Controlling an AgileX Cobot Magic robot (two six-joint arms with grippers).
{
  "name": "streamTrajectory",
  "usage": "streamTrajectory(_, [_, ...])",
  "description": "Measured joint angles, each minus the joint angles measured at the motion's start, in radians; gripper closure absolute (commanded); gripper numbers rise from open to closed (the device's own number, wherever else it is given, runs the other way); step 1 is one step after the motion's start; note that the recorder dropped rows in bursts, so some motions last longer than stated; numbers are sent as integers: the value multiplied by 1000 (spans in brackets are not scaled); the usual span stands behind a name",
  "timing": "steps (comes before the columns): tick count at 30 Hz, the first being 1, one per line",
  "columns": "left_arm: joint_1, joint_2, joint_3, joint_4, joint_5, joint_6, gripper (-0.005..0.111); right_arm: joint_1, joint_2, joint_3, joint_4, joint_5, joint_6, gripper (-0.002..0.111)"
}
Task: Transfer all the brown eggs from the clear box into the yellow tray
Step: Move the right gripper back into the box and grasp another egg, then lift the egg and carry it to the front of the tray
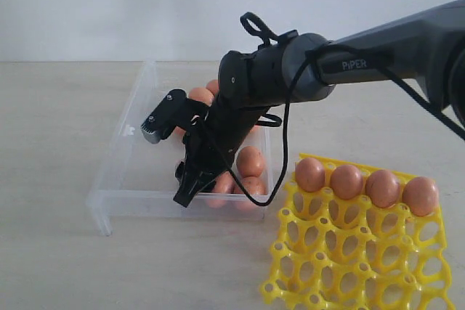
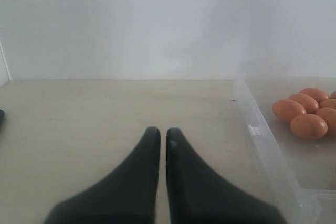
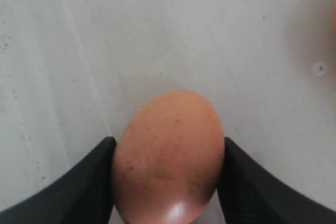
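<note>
In the clear box (image 1: 116, 143), exterior view: your right gripper (image 1: 190, 186) reaches down among the brown eggs (image 1: 249, 159); four more sit in the yellow tray's (image 1: 334, 252) far row.
Left wrist view: your left gripper (image 2: 163, 137) hangs over the table (image 2: 79, 114) beside the box, jaws nearly together, empty.
Right wrist view: the fingers (image 3: 79, 187) flank one egg (image 3: 168, 150), touching both sides; you cannot tell whether they squeeze.
Handling: likely light, smooth and brittle; hold it gently across its widest middle.

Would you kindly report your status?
Left pincer shut, empty. Right pincer straddling brown egg in clear box; grip unconfirmed. Four eggs in yellow tray. Nothing blocking.
</note>
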Motion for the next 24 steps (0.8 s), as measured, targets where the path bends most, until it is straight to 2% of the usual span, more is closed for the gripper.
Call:
streamTrajectory(12, [0, 0, 0, 0, 0, 0, 103, 0, 5, 0, 0, -44, 121, 60])
streamTrajectory(14, [0, 0, 0, 0, 0, 0, 103, 0, 5, 0, 0, -48, 143, 71])
streamTrajectory(15, [0, 0, 0, 0, 0, 0, 103, 0, 5, 0, 0, -51, 158, 89])
streamTrajectory(17, [0, 0, 0, 0, 0, 0, 103, 0, 5, 0, 0, -59, 205, 108])
streamTrajectory(24, [0, 0, 0, 0, 0, 0, 103, 0, -10, 2, 8, -73, 339, 108])
